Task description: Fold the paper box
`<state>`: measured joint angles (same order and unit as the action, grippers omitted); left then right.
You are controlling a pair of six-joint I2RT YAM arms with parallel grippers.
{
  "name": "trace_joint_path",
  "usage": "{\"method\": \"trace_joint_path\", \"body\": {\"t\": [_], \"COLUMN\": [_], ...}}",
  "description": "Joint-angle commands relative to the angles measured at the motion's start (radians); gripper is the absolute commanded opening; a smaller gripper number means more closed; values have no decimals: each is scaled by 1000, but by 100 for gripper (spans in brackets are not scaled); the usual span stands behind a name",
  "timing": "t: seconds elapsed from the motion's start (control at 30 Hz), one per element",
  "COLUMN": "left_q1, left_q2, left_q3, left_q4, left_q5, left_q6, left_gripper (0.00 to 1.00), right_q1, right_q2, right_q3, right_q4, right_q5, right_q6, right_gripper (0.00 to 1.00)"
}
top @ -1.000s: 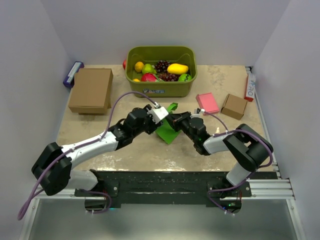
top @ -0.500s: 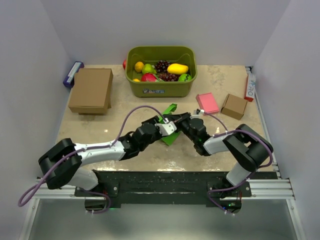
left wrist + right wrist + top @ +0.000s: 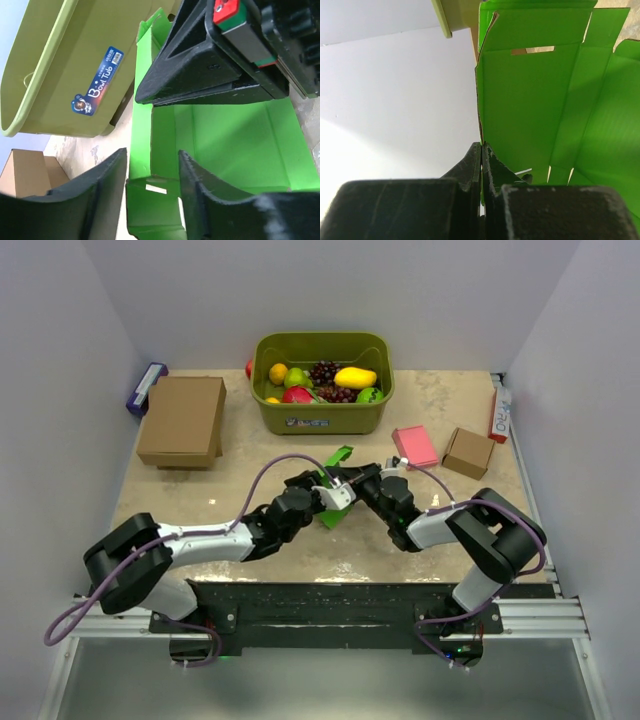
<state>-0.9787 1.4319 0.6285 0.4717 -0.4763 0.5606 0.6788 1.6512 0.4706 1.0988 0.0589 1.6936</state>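
Your left gripper (image 3: 152, 172) is standing with its jaws partway apart, one black finger (image 3: 102, 197) on each side of a raised side wall of the bright green paper box (image 3: 230, 140). You are not clamping that wall; there is a gap on the inner side. The left arm is stretching low across the table (image 3: 200, 490) towards 1 o'clock from its base, with the wrist rolled sideways.

Your right gripper (image 3: 481, 150) is pinching the thin edge of another green panel, jaws fully together on it. That arm is folding back from its base towards 10 o'clock, so the two grippers are meeting nose to nose.

The paper box (image 3: 330, 512) is sitting at the table's centre as an open creased sheet, one flap lifting towards 12 o'clock. The olive green plastic tub of fruit (image 3: 320, 418) is lying at 12 o'clock from it, and the large brown cardboard box (image 3: 182, 420) at 10 o'clock.
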Motion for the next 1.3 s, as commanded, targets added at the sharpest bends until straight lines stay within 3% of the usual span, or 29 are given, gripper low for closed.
{"method": "trace_joint_path", "body": {"t": [0.0, 0.1, 0.27, 0.5, 0.73, 0.87, 1.03, 1.27], "left_q1": [-3, -2, 0, 34, 141, 247, 262, 279], "left_q2": [-19, -104, -269, -389, -545, -643, -578, -417], "left_q3": [63, 99, 111, 61, -68, -176, -253, -329], "left_q4": [-13, -153, -301, -407, -409, -401, -354, -73], "left_q5": [14, 88, 171, 111, 21, 54, 116, 243], "left_q6": [-48, -137, -324, -675, -869, -982, -1010, -969], "left_gripper": [65, 78, 89, 92, 89, 90, 90, 83], "right_q1": [4, 4, 4, 4, 4, 4, 4, 5], "right_q2": [-10, -21, -53, -85, -90, -100, -110, -123], "right_q3": [-7, -12, -6, 5, 0, 6, 13, 16], "right_q4": [38, 35, -8, -71, -88, -102, -125, -134], "right_q5": [1, 12, 32, 47, 55, 61, 58, 56], "right_q6": [-2, -5, -21, -49, -51, -54, -63, -61], "right_gripper": [0, 0, 0, 0, 0, 0, 0, 0]}}
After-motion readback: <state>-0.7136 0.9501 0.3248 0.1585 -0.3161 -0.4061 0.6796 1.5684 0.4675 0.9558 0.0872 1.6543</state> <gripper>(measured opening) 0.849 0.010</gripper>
